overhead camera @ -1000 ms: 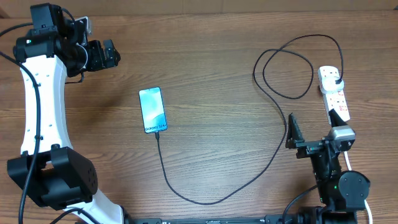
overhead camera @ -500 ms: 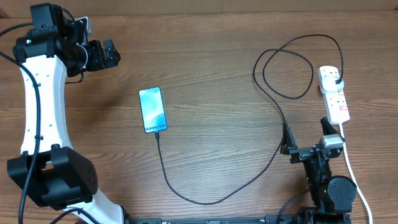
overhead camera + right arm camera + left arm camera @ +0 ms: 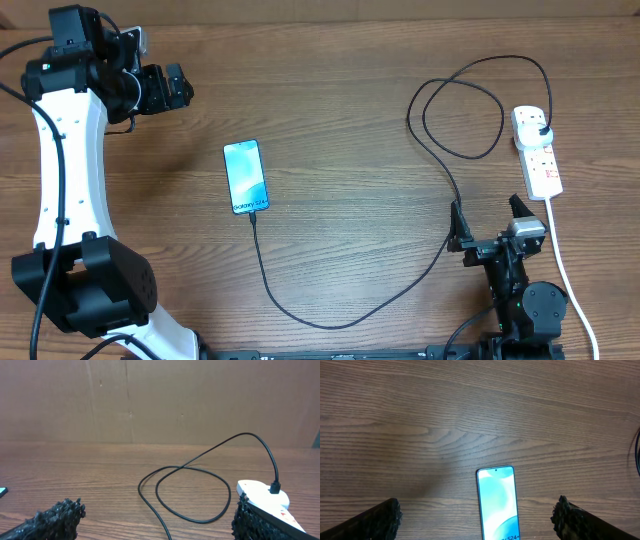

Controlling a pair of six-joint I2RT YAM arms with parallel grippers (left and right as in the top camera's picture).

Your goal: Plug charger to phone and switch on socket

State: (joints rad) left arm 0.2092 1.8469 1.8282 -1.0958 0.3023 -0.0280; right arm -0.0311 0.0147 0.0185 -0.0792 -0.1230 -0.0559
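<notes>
L arm [image 3: 62,170] up far-left, L fingers [image 3: 377,520] wide apart; R arm [image 3: 522,290] tucked, R fingers [image 3: 52,519] spread.

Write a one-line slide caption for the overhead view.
Lit phone on table, black cable looping from it to white power strip; left claw and right claw open, empty.

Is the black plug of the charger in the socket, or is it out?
In. The charger plug stands in the socket at its far end; the right wrist view shows this too.
</notes>
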